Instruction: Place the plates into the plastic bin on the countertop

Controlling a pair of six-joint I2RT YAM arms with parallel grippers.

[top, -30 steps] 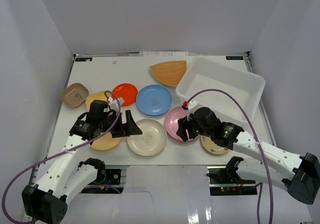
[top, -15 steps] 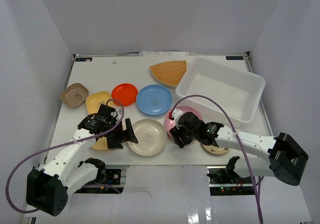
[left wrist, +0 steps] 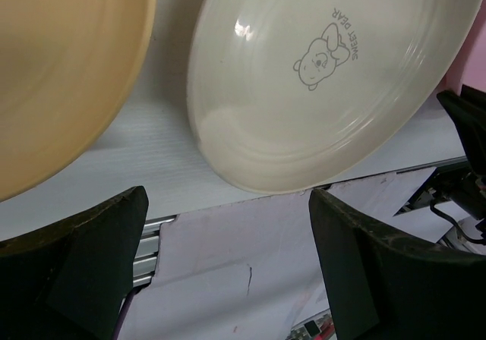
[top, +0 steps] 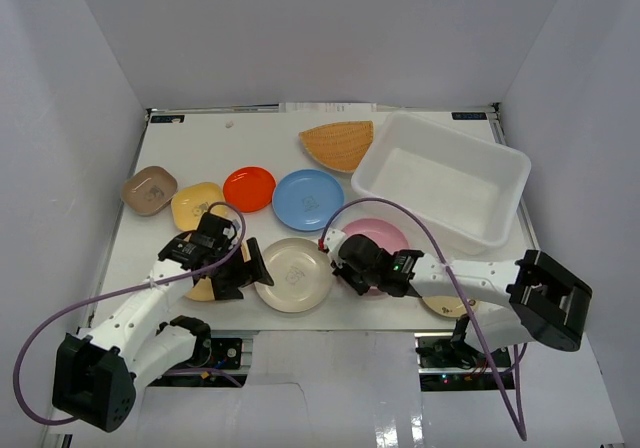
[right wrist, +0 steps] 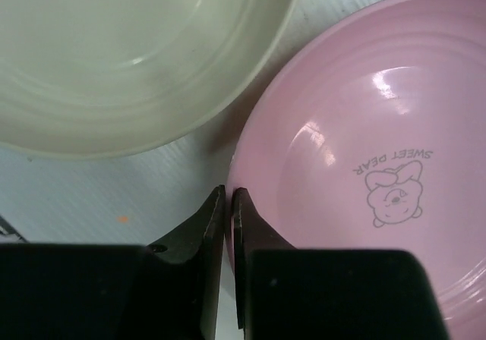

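Plain pale grey walls close in a white countertop [top: 220, 143] on three sides: a left wall [top: 60, 118], a far wall [top: 320, 38] and a right wall [top: 590, 98]. Soft, even light falls from above, leaving only faint shadows. A ribbed metal rail [left wrist: 148, 245] runs along the near edge, with white sheeting [top: 330, 398] below.

White-shelled arms [top: 130, 320], black joints, looping purple cables [top: 38, 356] (one per arm)
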